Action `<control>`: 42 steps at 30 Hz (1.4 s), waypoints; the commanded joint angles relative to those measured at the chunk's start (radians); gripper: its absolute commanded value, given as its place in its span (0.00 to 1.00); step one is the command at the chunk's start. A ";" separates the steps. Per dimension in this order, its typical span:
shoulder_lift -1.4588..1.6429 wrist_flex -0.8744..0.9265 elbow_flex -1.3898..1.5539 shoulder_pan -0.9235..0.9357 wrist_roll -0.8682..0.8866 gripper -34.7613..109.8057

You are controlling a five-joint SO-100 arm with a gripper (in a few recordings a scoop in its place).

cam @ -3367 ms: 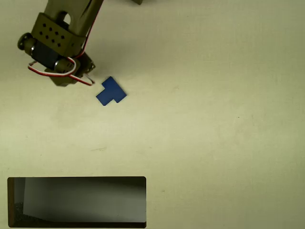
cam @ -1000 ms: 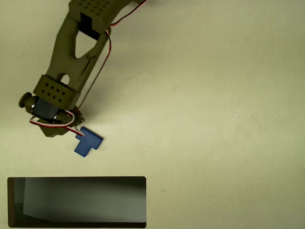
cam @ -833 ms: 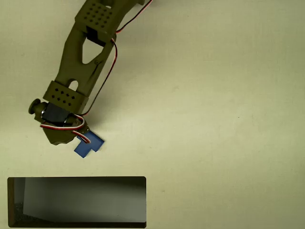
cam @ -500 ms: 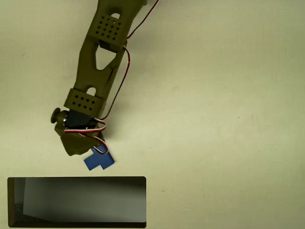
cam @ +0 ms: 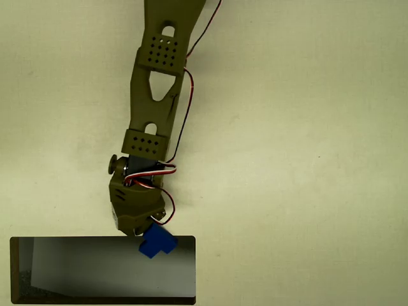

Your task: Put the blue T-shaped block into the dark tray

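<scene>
In the overhead view the arm (cam: pixel 156 108) reaches from the twelve o'clock edge down the desk (cam: pixel 299 159) toward six o'clock, leaning slightly toward seven; the end effector (cam: pixel 141 224) sits at its lower end, just above the tray's twelve o'clock rim; the dark tray (cam: pixel 76 271) lies along the six o'clock edge of the desk, toward the seven o'clock corner, its long sides running nine to three; the blue T-shaped block (cam: pixel 157 241) lies at the five o'clock side of the end effector, touching it, over the tray's twelve o'clock rim near its one o'clock corner, partly over the inside; the desk from one to five o'clock lies well apart from all of these.
</scene>
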 commanded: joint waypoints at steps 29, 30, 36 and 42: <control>-0.230 -1.215 0.150 -0.143 0.528 0.24; -0.230 -1.235 0.164 -0.149 0.528 0.24; -0.232 -1.344 0.230 -0.179 0.518 0.24; -0.232 -1.480 0.281 -0.189 0.502 0.24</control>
